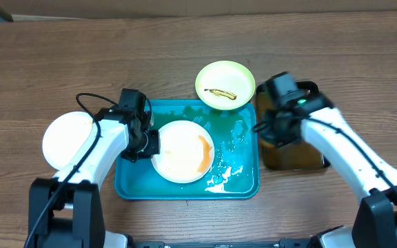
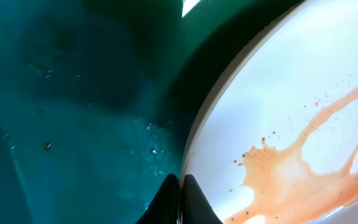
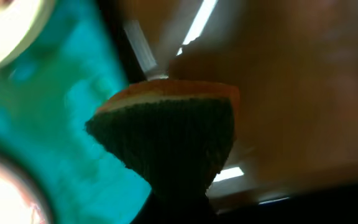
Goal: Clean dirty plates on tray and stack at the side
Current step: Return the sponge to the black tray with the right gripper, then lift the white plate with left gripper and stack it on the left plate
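A white plate (image 1: 182,151) with an orange-brown sauce smear lies in the turquoise tray (image 1: 133,182). My left gripper (image 1: 150,143) is shut on that plate's left rim; the left wrist view shows the two fingertips (image 2: 191,190) pinched together where the plate (image 2: 291,112) meets the wet tray (image 2: 73,112). A pale green plate (image 1: 225,84) with a brown smear sits at the tray's far edge. A clean white plate (image 1: 67,140) rests on the table to the left. My right gripper (image 1: 267,129) is shut on a green and orange sponge (image 3: 166,130) over the black tray.
A black tray of brownish water (image 1: 302,160) stands right of the turquoise tray, under my right arm. Light glares off the water in the turquoise tray's near right corner. Bare wooden table surrounds everything.
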### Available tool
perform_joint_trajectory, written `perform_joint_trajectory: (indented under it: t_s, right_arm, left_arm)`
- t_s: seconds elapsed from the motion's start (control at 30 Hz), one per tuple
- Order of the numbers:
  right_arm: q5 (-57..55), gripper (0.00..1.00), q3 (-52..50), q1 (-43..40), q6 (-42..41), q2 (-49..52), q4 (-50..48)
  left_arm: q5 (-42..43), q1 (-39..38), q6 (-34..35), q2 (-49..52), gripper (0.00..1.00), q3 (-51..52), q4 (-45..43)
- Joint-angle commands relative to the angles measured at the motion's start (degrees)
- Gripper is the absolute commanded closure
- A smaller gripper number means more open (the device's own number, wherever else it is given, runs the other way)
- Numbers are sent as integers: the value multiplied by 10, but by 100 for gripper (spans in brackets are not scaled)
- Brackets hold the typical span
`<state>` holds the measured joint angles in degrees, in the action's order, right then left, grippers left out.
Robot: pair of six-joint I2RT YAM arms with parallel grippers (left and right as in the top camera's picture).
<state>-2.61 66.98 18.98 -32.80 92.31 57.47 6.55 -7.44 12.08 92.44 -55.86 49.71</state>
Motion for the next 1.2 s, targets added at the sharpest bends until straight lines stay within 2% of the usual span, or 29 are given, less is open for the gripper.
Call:
perform_joint_trajectory:
  t_s: [0.0,0.17,0.4,0.57,0.93,1.17]
  right_arm:
    - [-23,96,9,-33,61,-7,-1]
    - [-25,96,9,-72,104,-5,-4]
    - [-25,96,6,-79,108,10,-14]
    - [-29,96,-1,-79,107,16,-24]
    - [-64,96,-41,-79,108,16,-77]
    - [-64,96,-49,-79,108,16,-88]
  left_arm:
    - [-48,3,4,-51,96,-16,9]
    - [-96,2,-3,-121,96,-60,16]
    - [-164,-17,-36,-197,96,-94,-23]
    - [-301,-63,-46,-212,96,-94,-31]
    - [-593,-221,-51,-211,96,-94,-63]
    - [-726,-314,-110,-188,96,-94,-87]
